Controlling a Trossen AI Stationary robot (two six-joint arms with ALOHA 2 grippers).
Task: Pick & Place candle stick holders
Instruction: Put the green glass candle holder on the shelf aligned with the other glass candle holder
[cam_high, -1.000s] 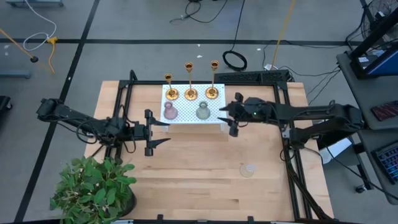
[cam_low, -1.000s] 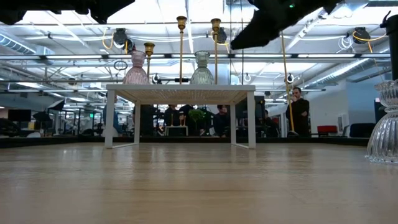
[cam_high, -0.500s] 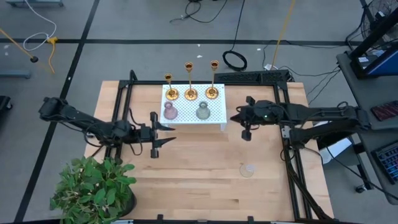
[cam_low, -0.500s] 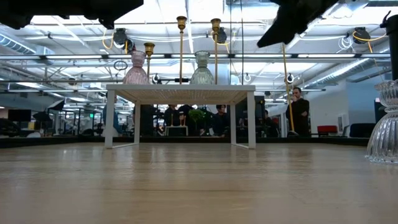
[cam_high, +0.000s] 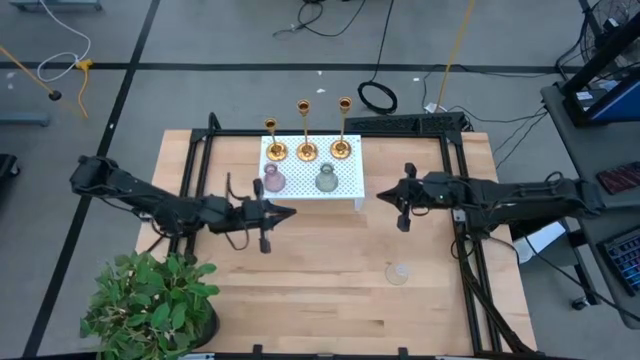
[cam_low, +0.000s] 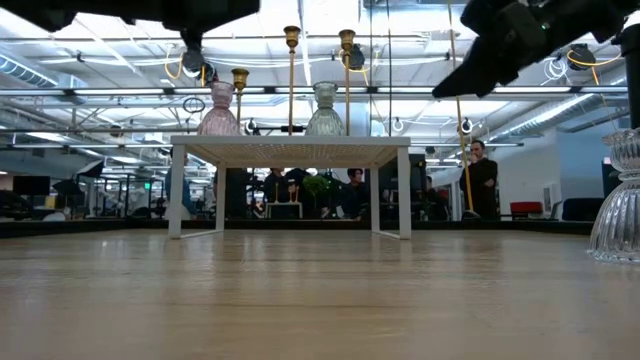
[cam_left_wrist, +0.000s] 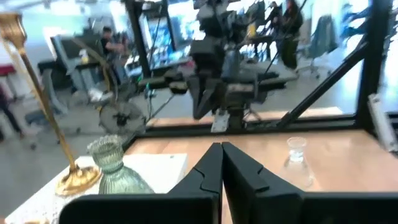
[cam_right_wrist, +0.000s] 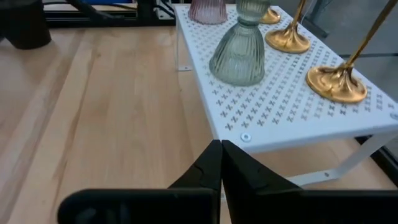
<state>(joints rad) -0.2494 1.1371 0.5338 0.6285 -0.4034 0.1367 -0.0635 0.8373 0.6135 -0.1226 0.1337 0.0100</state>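
Observation:
A white perforated stand (cam_high: 345, 190) sits at the table's far middle. Three gold candle stick holders (cam_high: 306, 150) stand along its back, with a pink glass one (cam_high: 272, 180) and a greenish glass one (cam_high: 325, 180) in front. A clear glass holder (cam_high: 399, 272) stands by its base on the bare table at the near right. My left gripper (cam_high: 291, 211) is shut with nothing in it, just in front of the stand's left half. My right gripper (cam_high: 381, 192) is also shut on nothing, just right of the stand; its wrist view shows the fingertips (cam_right_wrist: 221, 148) near the stand's corner (cam_right_wrist: 247, 137).
A potted plant (cam_high: 150, 300) fills the near left corner. Black frame rails (cam_high: 195, 180) (cam_high: 468, 260) run along both table sides. Bare wood lies between the stand and the near edge. A person (cam_low: 482, 175) stands in the room behind.
Both grippers have shut on nothing. My left gripper has moved toward the table's right, along the front of the stand. My right gripper has drawn back from the stand toward the table's right edge and sunk a little. The holders have kept still.

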